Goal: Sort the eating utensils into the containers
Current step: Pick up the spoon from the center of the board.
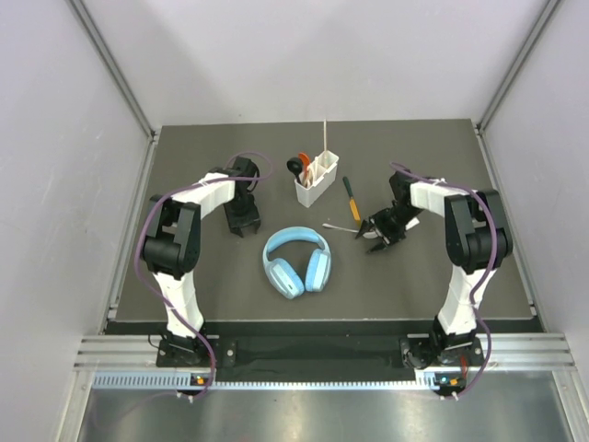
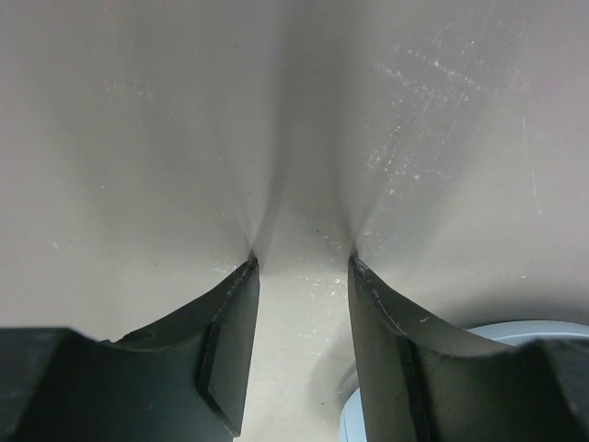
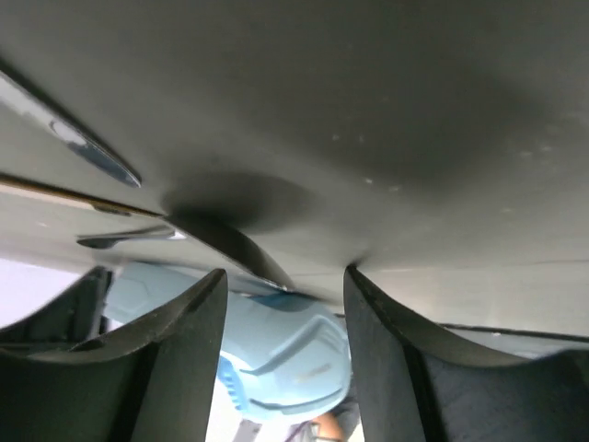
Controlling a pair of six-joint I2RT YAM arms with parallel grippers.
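The white caddy (image 1: 316, 178) stands at the back middle of the mat, holding an orange-red spoon (image 1: 304, 162), a black scoop (image 1: 294, 168) and a tall pale stick. A wooden-handled knife (image 1: 351, 200) lies just right of it. A white spoon (image 1: 340, 226) lies below the knife. My right gripper (image 1: 374, 238) is open and low on the mat just right of the white spoon; in its wrist view (image 3: 285, 274) a dark narrow utensil (image 3: 235, 250) lies just ahead of the fingers, not held. My left gripper (image 1: 242, 225) is open and empty over bare mat (image 2: 302, 262).
Light-blue headphones (image 1: 297, 261) lie in the middle front of the mat between the two grippers; they show in the right wrist view (image 3: 276, 354) and at the left wrist view's lower right (image 2: 525, 330). White walls enclose the mat on three sides.
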